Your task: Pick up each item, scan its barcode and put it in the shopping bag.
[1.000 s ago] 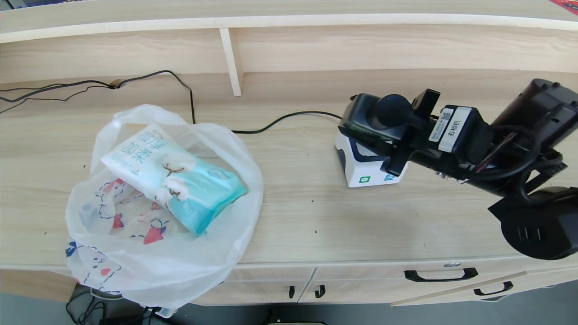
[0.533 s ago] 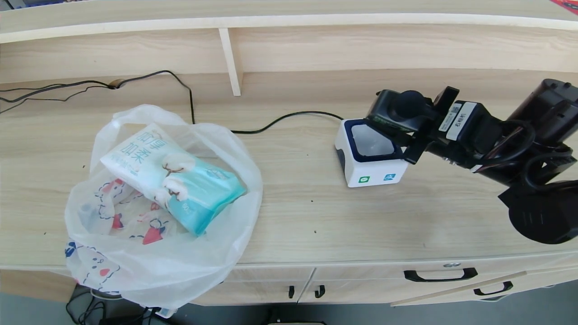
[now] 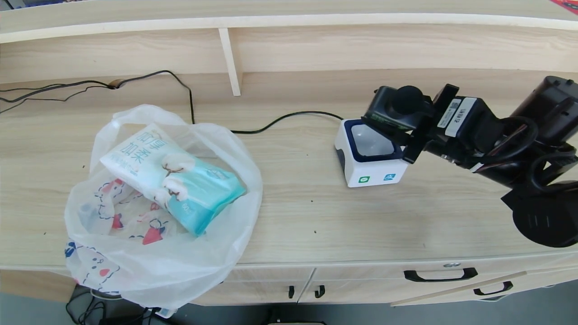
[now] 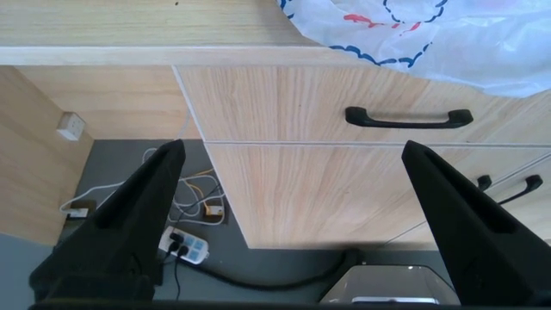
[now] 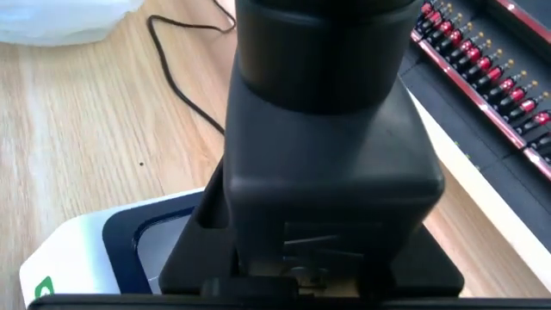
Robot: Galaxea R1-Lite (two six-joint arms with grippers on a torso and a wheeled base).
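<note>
Left gripper (image 4: 293,148): hangs below the counter's front edge, facing the drawers (image 4: 344,198); its fingers are spread wide with nothing between them.
Bag (image 3: 158,273): thin clear plastic with red and blue cartoon prints. It sits on the counter's (image 3: 316,216) left part, mouth open upward, its front sagging over the edge. In the left wrist view its printed underside (image 4: 413,34) hangs just above a drawer handle (image 4: 409,116).
Pack (image 3: 174,178): soft tissue pack, white at one end and fading to teal, with cotton-boll pictures. It lies inside the bag, propped on a slant. Its long axis runs from back left to front right, with the teal end nearer the front.
Cable (image 3: 280,119): black, running across the counter from behind the bag to the scanner's back.
Scanner (image 3: 370,174): small white cube with a dark blue rim around a sloped grey window facing up. It stands right of centre, well apart from the bag.
Item (image 3: 397,108): matt black block with a round black cap on its upper side. It is held in the air just over the scanner's back right corner. The block is tilted, its low edge dipping toward the window. The cap points up and slightly back. Its longer side seems to run left to right, though I cannot tell for certain.
Right gripper (image 3: 422,124): comes in from the right and is clamped on the item's right end.
</note>
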